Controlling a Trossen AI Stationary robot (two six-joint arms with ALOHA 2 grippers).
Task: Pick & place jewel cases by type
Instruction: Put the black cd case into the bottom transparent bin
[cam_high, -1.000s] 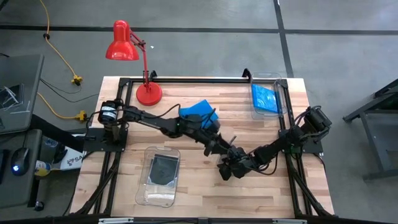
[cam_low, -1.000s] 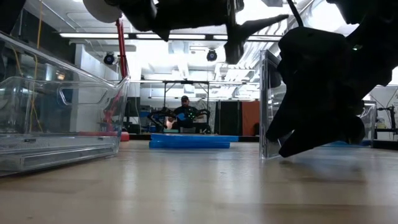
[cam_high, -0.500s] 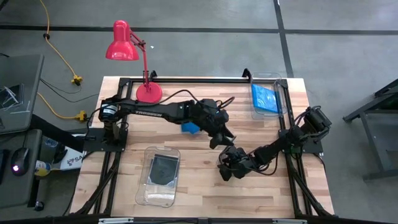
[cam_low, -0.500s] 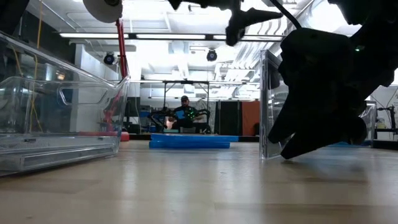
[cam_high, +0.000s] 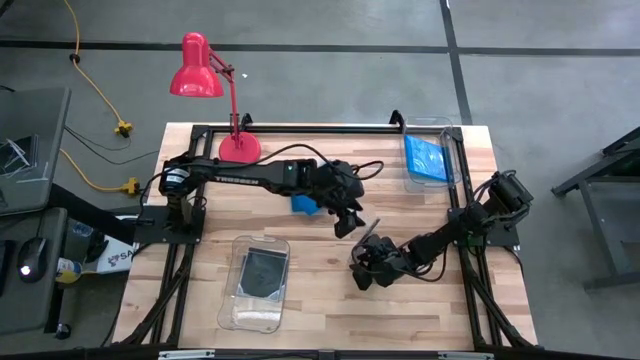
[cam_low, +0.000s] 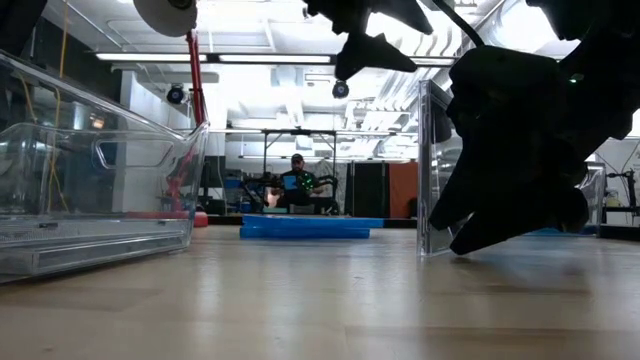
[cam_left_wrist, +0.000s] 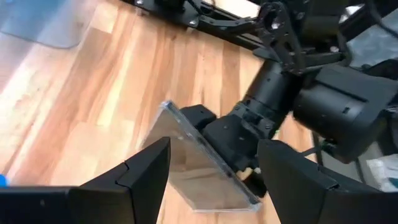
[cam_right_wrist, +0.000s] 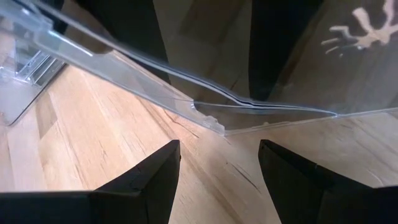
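Sort partly done: dark case (cam_high: 263, 271) binned near front-left corner, blue cases (cam_high: 427, 157) binned back-right. Loose blue case (cam_high: 303, 204) mid-worktop remains. Right gripper (cam_high: 366, 262) part open beside clear case (cam_low: 426, 170) on edge; left gripper (cam_high: 347, 222) wide, empty.

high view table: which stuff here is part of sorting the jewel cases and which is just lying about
Part of the job:
- clear jewel case standing on edge at the right gripper
- blue jewel case on the table
- blue cases in the far right bin
- dark case in the near left bin
- left gripper, open above the table

Just lying about:
- red lamp
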